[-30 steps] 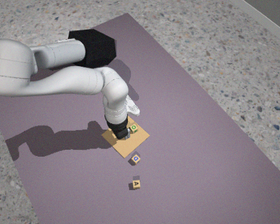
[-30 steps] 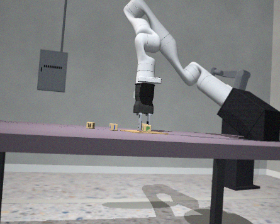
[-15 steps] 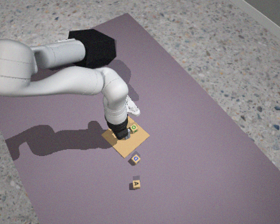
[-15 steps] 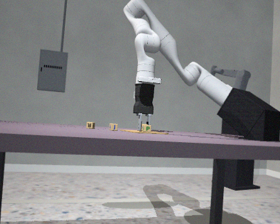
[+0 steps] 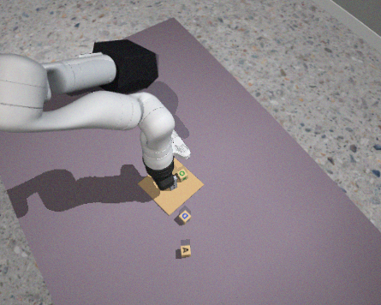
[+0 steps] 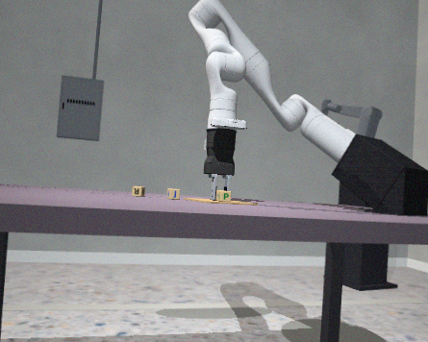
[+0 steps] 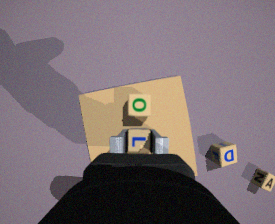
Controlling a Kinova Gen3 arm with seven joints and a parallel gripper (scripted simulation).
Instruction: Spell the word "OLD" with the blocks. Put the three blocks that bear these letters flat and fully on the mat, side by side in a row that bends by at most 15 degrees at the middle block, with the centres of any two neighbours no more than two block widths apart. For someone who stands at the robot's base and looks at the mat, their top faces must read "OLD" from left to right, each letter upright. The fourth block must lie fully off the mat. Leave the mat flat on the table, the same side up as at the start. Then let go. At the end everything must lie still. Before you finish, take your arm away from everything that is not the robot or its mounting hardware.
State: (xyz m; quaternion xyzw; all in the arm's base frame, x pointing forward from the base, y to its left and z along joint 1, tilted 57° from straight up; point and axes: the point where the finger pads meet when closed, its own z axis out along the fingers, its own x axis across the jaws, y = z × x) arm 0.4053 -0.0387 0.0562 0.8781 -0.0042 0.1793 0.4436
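A tan mat lies flat on the purple table. The O block, with a green letter, sits on the mat. My gripper stands low over the mat, right next to the O block, shut on the L block, whose blue letter faces up. The D block lies on the table just off the mat. The A block lies farther out, also off the mat.
The purple table top extends widely around the mat. The arm's black base stands at the table's far end. A terrazzo floor surrounds the table.
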